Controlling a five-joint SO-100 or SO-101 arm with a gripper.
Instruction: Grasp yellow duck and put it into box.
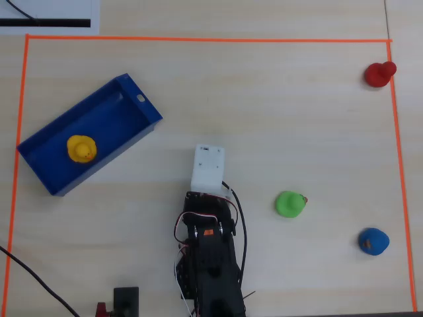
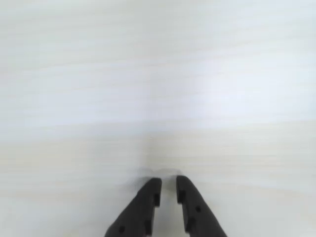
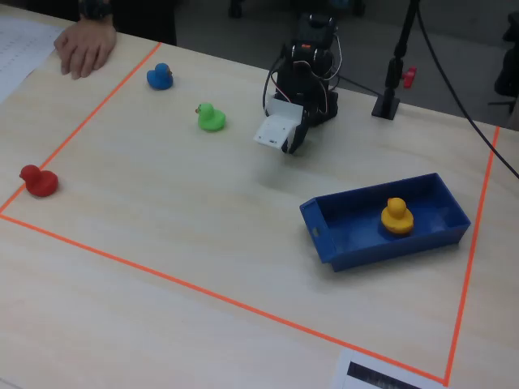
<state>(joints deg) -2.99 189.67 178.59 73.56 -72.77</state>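
The yellow duck (image 1: 82, 148) sits upright inside the blue box (image 1: 135, 99), near its middle; it also shows in the fixed view (image 3: 396, 216) within the box (image 3: 349, 243). My gripper (image 2: 169, 183) is folded back near the arm base, far from the box, with its jaws almost together and nothing between them. In the fixed view the gripper (image 3: 290, 146) hangs just above the table under the white camera mount (image 3: 276, 128). In the overhead view that mount (image 1: 208, 166) hides the fingers.
A green duck (image 1: 289, 204), a blue duck (image 1: 373, 241) and a red duck (image 1: 379, 73) stand on the table right of the arm. Orange tape (image 1: 198, 39) marks the work area. A person's hand (image 3: 85, 44) rests at the far left corner in the fixed view.
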